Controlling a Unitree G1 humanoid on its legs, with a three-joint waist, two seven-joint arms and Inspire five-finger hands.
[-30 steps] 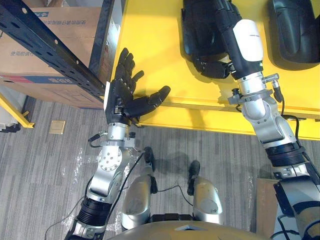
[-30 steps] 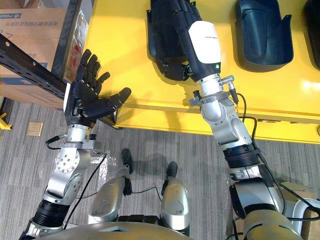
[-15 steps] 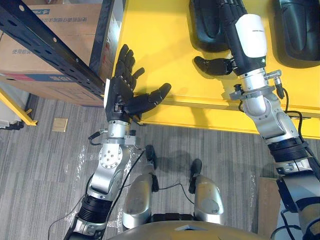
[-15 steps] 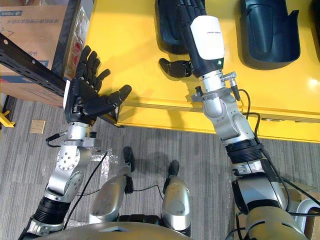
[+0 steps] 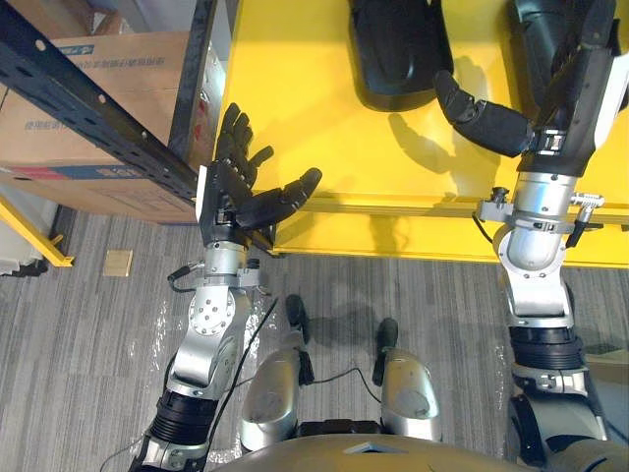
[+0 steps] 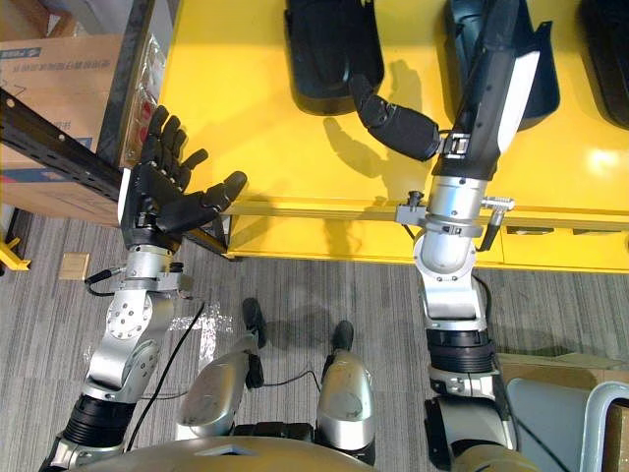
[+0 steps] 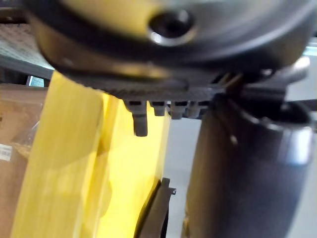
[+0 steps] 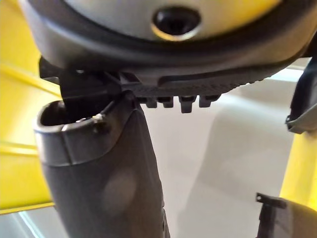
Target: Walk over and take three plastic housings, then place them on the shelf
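Three dark plastic housings lie on the yellow table (image 5: 324, 118): one at the back centre (image 5: 398, 54), a second (image 6: 545, 74) to its right, a third (image 6: 609, 34) at the far right edge. My right hand (image 6: 482, 79) reaches over the second housing, its thumb (image 6: 393, 118) stretched out above bare table between the first two housings. Its fingers look straight and hold nothing. My left hand (image 5: 231, 192) hovers open, palm inward, off the table's front left corner, empty.
A black shelf rail (image 5: 88, 108) runs diagonally at the left with a cardboard box (image 5: 108, 59) behind it. The table's front edge (image 5: 393, 208) crosses the view above grey floor. A yellow floor bar (image 5: 29, 231) lies far left.
My right hand has swung right, off the first housing and over to the second. The left hand has kept its pose.
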